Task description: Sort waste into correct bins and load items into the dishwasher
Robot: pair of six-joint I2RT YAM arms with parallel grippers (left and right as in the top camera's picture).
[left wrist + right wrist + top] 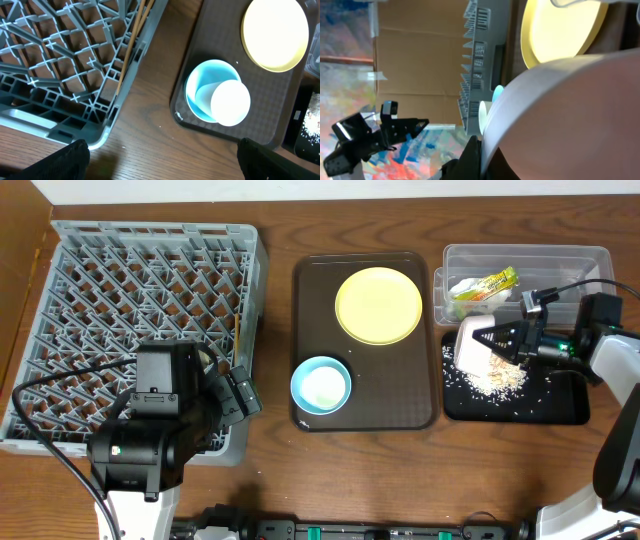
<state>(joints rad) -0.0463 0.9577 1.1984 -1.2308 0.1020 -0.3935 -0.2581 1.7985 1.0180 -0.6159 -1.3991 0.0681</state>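
My right gripper (497, 340) is shut on the rim of the small white bowl (472, 346) and holds it tipped on its side over the flat black tray (560, 406). A heap of beige grains (495, 380) lies on that tray below the bowl. In the right wrist view the bowl (570, 115) fills the lower right of the frame, with a finger (481, 156) on its rim. The wrapper with white paper (485, 285) lies in the clear tub (560, 260). The yellow plate (378, 305) and blue bowl (320, 385) sit on the brown tray. My left gripper (162, 165) is open and empty above bare wood beside the grey rack (60, 300).
The dark brown tray (420, 405) lies between the rack and the bins. Wooden sticks (132, 45) stand in the rack's right side. Loose grains are scattered on the black tray around the heap. A bright white patch shows inside the blue bowl (200, 85).
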